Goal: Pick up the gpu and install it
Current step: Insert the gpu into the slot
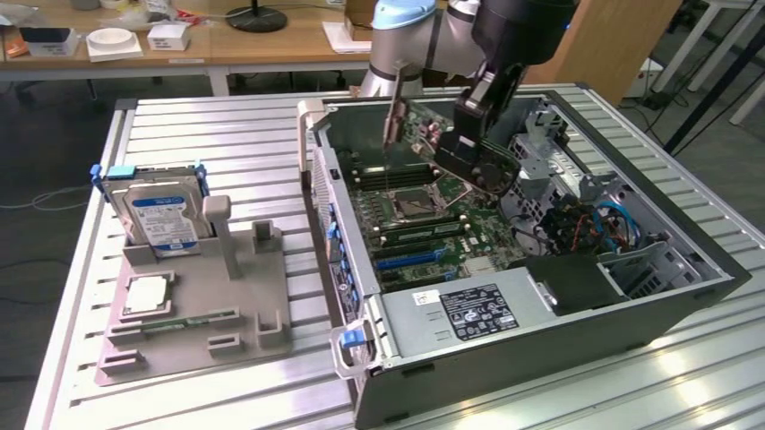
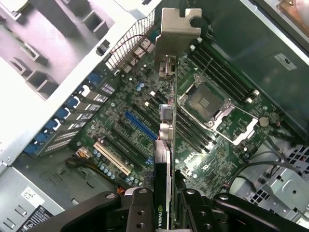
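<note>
I hold the gpu [image 1: 418, 118] on edge over the open computer case [image 1: 669, 309], its metal bracket toward the exterior view's left. My gripper [image 1: 458, 148] is shut on the card's far end. In the wrist view the gpu [image 2: 166, 145] is seen edge-on, running from my gripper [image 2: 166, 215] out to its silver bracket [image 2: 176, 34]. It hangs above the motherboard [image 2: 217, 140], apart from it, roughly over the region between the CPU socket [image 2: 205, 99] and the blue expansion slot [image 2: 140, 124].
A grey fixture [image 1: 245, 296] on the slatted table holds a silver hard drive [image 1: 161, 215], a CPU chip [image 1: 146, 294] and a green memory stick [image 1: 179, 322]. Inside the case lie a power supply [image 1: 478, 313], drive cages [image 1: 562, 152] and blue cables [image 1: 615, 224].
</note>
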Available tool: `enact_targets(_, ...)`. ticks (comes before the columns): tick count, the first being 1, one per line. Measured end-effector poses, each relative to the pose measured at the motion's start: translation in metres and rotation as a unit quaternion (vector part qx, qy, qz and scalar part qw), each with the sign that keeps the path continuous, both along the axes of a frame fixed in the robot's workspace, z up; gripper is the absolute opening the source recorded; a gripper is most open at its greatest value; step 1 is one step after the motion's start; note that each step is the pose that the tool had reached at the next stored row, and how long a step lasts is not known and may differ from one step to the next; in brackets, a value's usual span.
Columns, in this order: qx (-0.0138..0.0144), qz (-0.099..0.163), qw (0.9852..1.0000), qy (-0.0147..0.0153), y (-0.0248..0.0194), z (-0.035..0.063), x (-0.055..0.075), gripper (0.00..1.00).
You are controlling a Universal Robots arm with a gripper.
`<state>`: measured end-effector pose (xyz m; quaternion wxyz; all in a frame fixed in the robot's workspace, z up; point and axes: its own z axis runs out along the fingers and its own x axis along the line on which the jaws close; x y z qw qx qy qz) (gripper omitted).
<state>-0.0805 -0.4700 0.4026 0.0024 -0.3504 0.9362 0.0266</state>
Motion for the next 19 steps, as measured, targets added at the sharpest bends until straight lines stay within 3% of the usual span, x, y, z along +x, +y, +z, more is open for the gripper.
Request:
enact_targets(10, 0.0000, 0.048, 0.9988, 0.0000, 0.0000, -0.0004, 0.0008, 0.26)
enact_targets(19, 0.0000, 0.097, 0.9953, 0.0000, 0.0000, -0.0008, 0.0018, 0.26)
